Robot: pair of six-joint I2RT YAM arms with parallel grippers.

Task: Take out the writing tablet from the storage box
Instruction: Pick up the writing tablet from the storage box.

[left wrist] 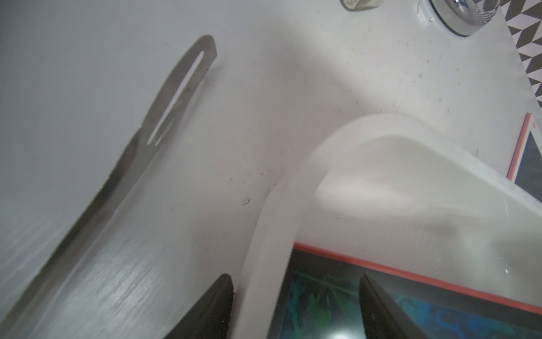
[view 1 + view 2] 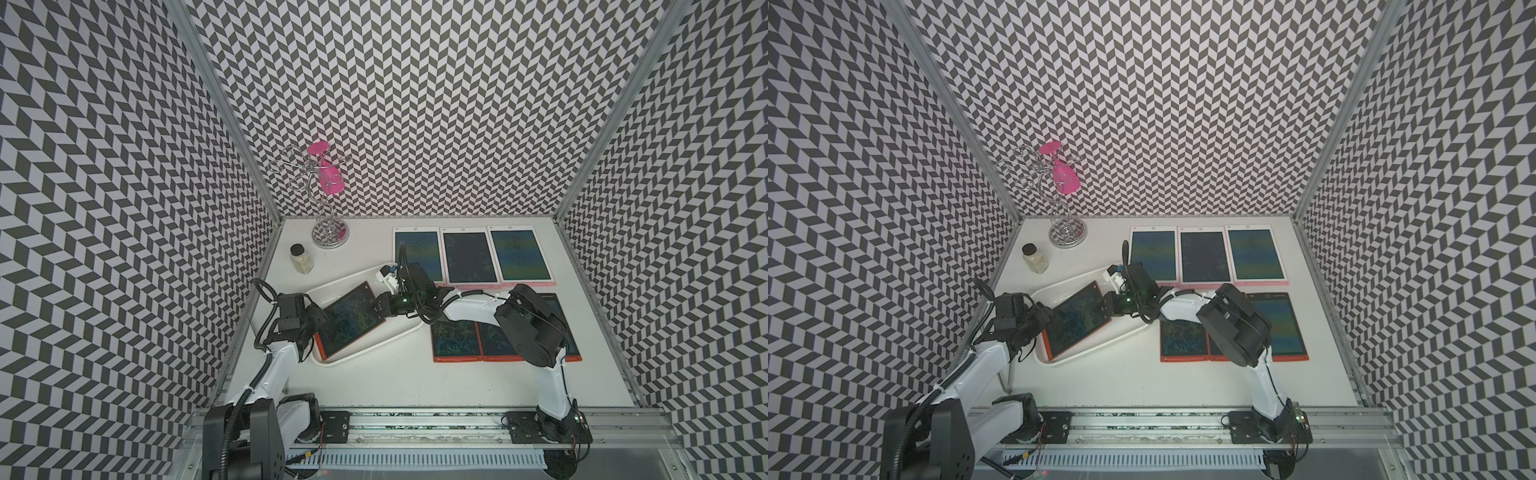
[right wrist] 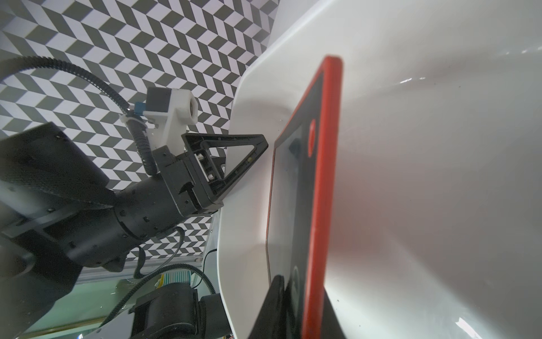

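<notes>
My right pincer clamps only the thin end of the tablet, so it may slip on lifting, or drag the box, whose rim my left pincer straddles, jaws apart.

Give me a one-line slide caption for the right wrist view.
Right gripper pinches an edge of the red writing tablet inside the white storage box; left gripper sits at the left-hand rim.

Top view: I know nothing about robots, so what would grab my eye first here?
The black-and-white zigzag walls wrap the whole cell. Left of mid-table, the right gripper pinches a red-framed writing tablet in the white storage box. A pink goblet hangs from a chrome rack in the back-left corner.
</notes>
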